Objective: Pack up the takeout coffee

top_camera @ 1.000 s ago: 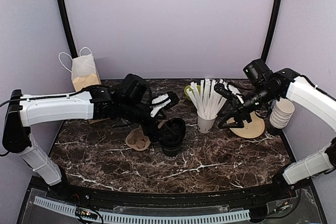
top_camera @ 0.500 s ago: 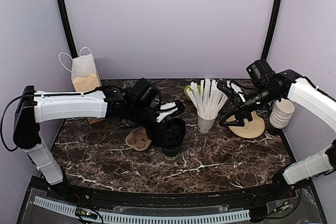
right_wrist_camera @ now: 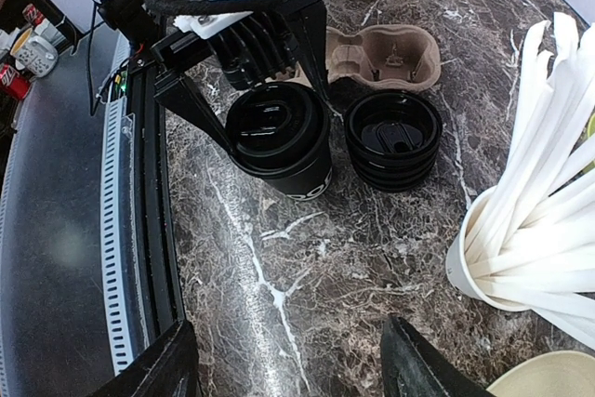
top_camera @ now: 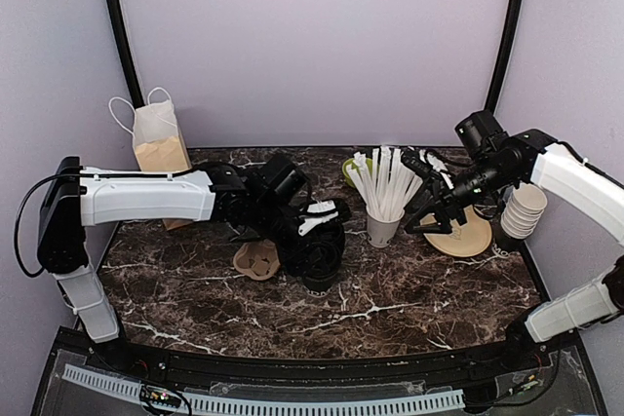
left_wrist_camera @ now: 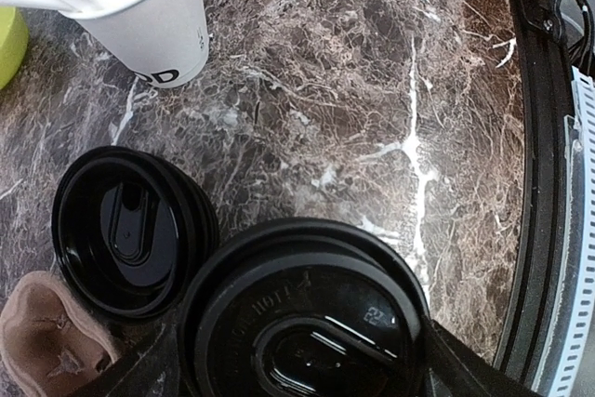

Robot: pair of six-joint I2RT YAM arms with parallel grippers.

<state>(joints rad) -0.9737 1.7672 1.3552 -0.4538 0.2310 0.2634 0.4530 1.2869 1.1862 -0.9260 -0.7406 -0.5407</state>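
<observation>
Over the tabletop (right_wrist_camera: 353, 248), my left end effector (right_wrist_camera: 277, 124) straddles the takeout coffee (right_wrist_camera: 279, 141) for lifting; grip I cannot tell.

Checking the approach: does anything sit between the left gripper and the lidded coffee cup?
Nothing visible. The left gripper straddles the coffee cup, a finger on either side. The lid stack stands beside it, outside the fingers.

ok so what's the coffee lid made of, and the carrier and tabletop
The coffee lid looks like glossy black plastic: sharp reflections, moulded lettering. The carrier looks like matte tan moulded pulp, with a fibrous surface and soft edges. The tabletop is dark with white marble veining and slightly shiny; real stone or printed laminate, I cannot tell.
</observation>
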